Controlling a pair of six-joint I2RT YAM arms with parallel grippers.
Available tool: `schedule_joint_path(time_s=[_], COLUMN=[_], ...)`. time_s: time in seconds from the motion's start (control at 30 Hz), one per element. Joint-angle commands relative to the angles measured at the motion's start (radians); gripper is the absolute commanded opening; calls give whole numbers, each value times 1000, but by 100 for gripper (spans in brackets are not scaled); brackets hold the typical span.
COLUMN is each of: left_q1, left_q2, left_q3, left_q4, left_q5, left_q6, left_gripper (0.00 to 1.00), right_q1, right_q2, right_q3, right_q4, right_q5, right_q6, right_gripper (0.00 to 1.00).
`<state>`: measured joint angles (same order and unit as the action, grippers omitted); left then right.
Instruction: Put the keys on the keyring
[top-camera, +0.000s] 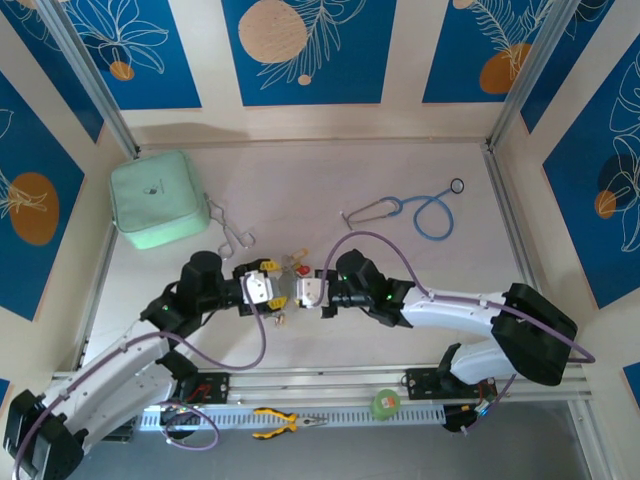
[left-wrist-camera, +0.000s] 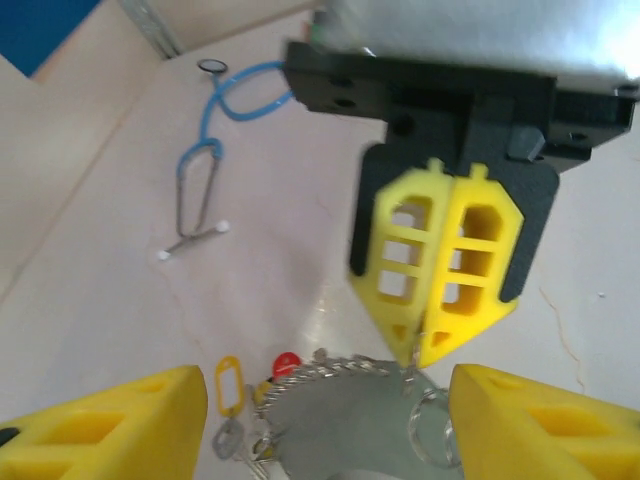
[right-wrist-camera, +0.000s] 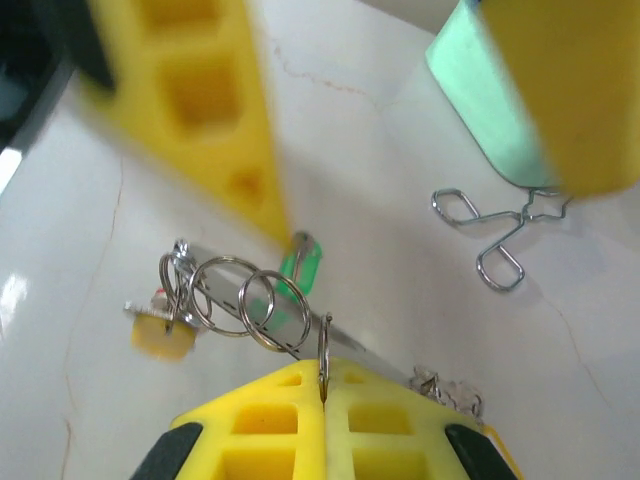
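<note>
**Ring pinched at right tips, left jaws wide**

The right gripper sits at bottom centre of its wrist view, fingers pressed flat together and nipping a thin split ring edge-on at the very tips. Judged: the ring is held upright so that it is presented to the other arm.

The left gripper is open and holds nothing. Its yellow fingers fill the lower corners of its own view, straddling the metalwork and facing the right tips head-on. This looks like a stance for taking a fresh hold.

The keys are bunched just left of the pinched ring, with several rings overlapping. A green tag and a yellow tag lie among them.

The keyring is a beaded chain arcing along the bottom of the left wrist view, just beneath the right tips. I cannot tell whether the pinched ring is threaded on it.

Further out, the forceps at right and the stethoscope at upper left lie well apart and play no part.
</note>
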<state>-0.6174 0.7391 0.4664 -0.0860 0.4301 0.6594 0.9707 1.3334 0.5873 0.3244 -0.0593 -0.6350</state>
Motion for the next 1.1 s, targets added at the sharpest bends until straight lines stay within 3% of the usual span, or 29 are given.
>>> schedule_joint_path(time_s=[0.0,0.2,0.33,0.77,1.07], left_q1=[1,0,1,1,1], left_q2=[-45,-158,-207,-190,-153], left_q3=[-18,-88,-105,-83,-48], left_q4=[14,107,106,79,63], left_q5=[-76,-284,-365,-462,-532], left_q6=[-49,-216,-245,-310,-445], left_gripper=[66,65,65,64,62], right_q1=[-1,16,25,49,56], right_q2=[-32,-47,-48,-35,-31], right_q3=[-34,-113,-138,-171,-175], right_q4=[-11,91,128,202,213], right_q5=[3,26,38,105,113], right_q6=[-135,-245,-295,-366,-370], right_gripper=[0,0,0,0,0])
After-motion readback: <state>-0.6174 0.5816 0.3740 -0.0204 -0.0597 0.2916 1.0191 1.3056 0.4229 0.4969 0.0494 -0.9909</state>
